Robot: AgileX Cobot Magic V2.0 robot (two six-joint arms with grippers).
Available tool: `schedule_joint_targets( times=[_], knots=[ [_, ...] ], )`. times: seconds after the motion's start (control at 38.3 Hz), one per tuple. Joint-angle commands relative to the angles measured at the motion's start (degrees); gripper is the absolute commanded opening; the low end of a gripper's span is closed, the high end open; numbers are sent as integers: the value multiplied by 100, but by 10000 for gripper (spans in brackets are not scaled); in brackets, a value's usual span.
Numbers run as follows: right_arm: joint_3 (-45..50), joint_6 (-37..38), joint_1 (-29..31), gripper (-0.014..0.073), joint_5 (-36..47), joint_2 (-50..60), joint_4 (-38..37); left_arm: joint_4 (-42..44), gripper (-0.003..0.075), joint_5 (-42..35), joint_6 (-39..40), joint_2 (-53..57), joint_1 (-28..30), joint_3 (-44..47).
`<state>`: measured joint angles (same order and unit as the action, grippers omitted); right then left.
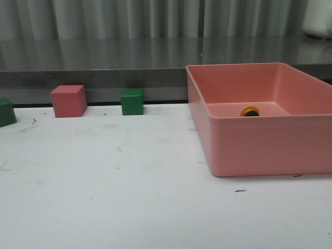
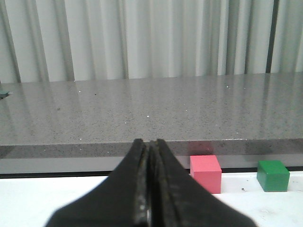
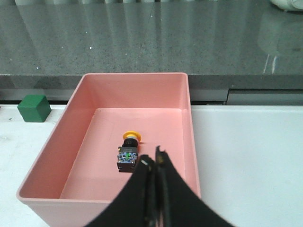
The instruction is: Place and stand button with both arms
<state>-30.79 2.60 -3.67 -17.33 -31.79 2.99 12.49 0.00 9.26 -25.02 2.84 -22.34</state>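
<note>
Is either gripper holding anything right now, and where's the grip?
Nothing is held. The left gripper and right gripper are shut on nothing; the button lies loose in the pink bin.

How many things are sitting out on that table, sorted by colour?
Green cubes: 2, one at the table's left edge, one further right
Pink cube: 1
Pink bin: 1
Yellow-capped button: 1, lying inside the bin
Total: 5
</note>
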Motion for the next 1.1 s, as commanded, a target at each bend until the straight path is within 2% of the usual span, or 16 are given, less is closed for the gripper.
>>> schedule_joint_targets(
  times=[0.0,0.05,0.1,0.21,0.26,0.31,0.34,0.47,0.57,0.81,1.07],
  knots=[
    [-224,-43,-1,-59,432,-50,16,-14,18,-427,13,-65,-28,-209],
    [-224,-43,-1,-10,446,-50,16,-14,81,-401,13,-65,-28,-209],
    [-224,-43,-1,66,452,-50,16,-27,188,-348,13,-65,-28,-209],
    [-219,-43,-1,318,468,-50,16,-27,438,-336,13,-65,-28,-209],
    [-219,-43,-1,507,483,-50,16,-27,561,-336,13,-65,-28,-209],
    [-219,-43,-1,640,527,-69,16,-27,645,-336,13,-65,-28,-209],
    [-219,-43,-1,664,578,-99,16,-27,664,-336,13,-65,-28,-209],
    [-244,-43,-1,644,1119,-457,147,-27,652,-336,13,-65,-28,-209],
    [-734,-43,-1,644,1409,-1349,147,-27,635,-336,13,-65,-28,-209],
    [-2408,-43,-124,644,481,-3478,147,-27,596,-336,13,-65,-28,-209],
    [-3927,-37,-898,643,-925,-5215,147,-27,596,-336,13,-65,-28,-209]
  ],
)
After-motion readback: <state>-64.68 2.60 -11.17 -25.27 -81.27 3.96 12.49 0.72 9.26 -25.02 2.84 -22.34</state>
